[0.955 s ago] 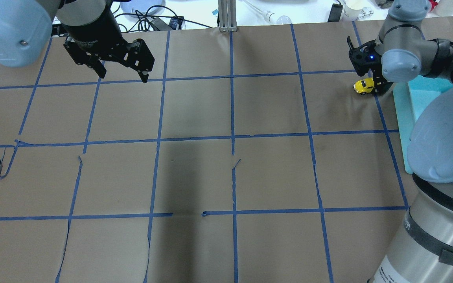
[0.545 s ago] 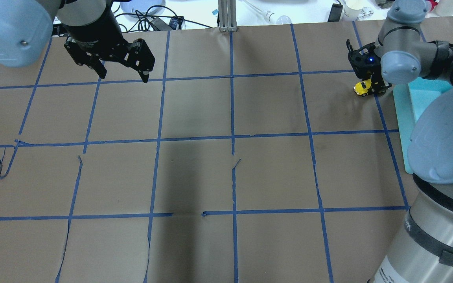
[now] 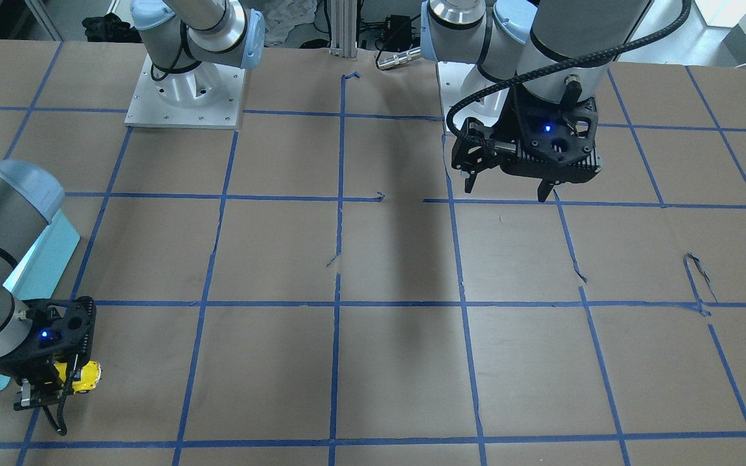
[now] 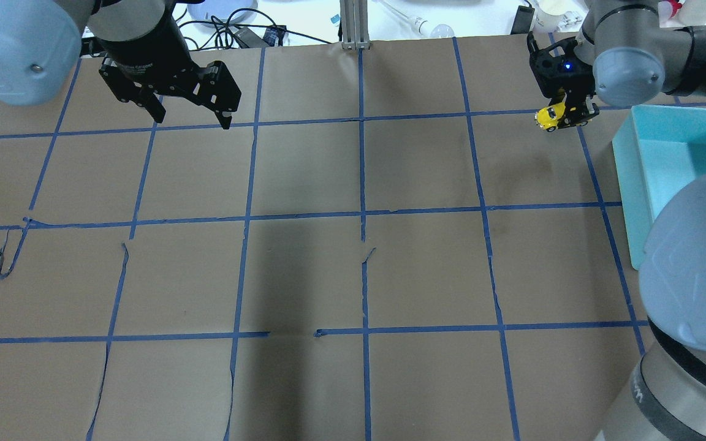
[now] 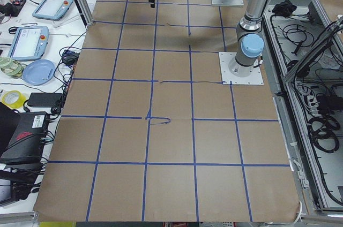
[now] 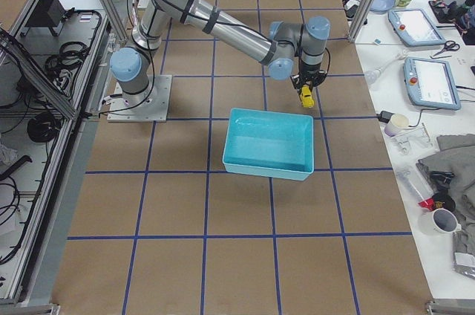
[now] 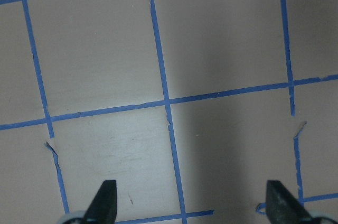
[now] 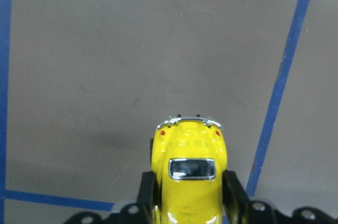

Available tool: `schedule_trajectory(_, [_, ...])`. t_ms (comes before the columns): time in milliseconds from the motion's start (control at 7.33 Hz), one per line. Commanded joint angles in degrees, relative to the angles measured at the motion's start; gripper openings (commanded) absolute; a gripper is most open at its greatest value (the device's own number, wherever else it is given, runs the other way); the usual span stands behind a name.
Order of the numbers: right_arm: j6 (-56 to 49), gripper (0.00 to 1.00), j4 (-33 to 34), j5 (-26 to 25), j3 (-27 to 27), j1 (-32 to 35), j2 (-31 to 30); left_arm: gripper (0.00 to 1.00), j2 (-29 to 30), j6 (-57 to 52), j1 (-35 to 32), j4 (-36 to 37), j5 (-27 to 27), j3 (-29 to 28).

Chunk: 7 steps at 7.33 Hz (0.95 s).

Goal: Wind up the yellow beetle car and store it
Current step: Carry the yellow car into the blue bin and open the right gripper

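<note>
Table (image 4: pixel 304 275): covered in brown paper; clock directions are as in the overhead view.
Tape (image 4: pixel 362 184): blue lines marking a grid of squares; torn and lifting at 9 o'clock and near the centre.
Bin (image 4: pixel 635 190): teal, open-topped, on the paper at 3 o'clock.
Base plates (image 3: pixel 185 110): two metal plates at 6 o'clock.

The left gripper (image 4: pixel 193 119) hangs above the worktop near its far edge, toward the far-left corner, pointing down with jaws spread wide. Near the far-right corner, the right gripper (image 4: pixel 570 115) is raised off the surface, clamped on the yellow beetle car (image 4: pixel 549 114).
</note>
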<state>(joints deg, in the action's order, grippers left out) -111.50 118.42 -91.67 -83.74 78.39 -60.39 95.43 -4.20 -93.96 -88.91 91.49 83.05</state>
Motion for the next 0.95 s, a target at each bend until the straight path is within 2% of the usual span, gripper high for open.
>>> schedule_trajectory(0, [1.37, 0.00, -7.13, -0.35, -0.28, -0.94, -6.99, 1.00, 0.10, 0.07, 0.00, -0.04, 0.09, -0.16])
schedule_trajectory(136, [1.20, 0.00, -8.54, -0.26, -0.46, -4.61, -7.98, 1.00, 0.28, 0.16, 0.00, -0.04, 0.09, -0.25])
schedule_trajectory(273, [0.93, 0.00, -10.21, 0.52, -0.81, -11.00, -8.16, 1.00, 0.11, 0.24, -0.17, -0.13, 0.09, -0.17])
schedule_trajectory(545, [-1.69, 0.00, -11.02, -0.35, -2.29, -16.32, -7.91, 1.00, 0.02, 0.16, -0.17, -0.04, 0.09, 0.01])
schedule_trajectory(682, [-2.58, 0.00, -10.24, 0.00, -5.44, -19.64, -7.81, 1.00, -0.07, 0.16, -0.17, -0.04, 0.09, -0.08])
schedule_trajectory(818, [-2.93, 0.00, -2.92, -1.13, -9.73, -21.24, -7.47, 1.00, -0.16, 0.16, -0.17, -0.04, 0.09, 0.01])
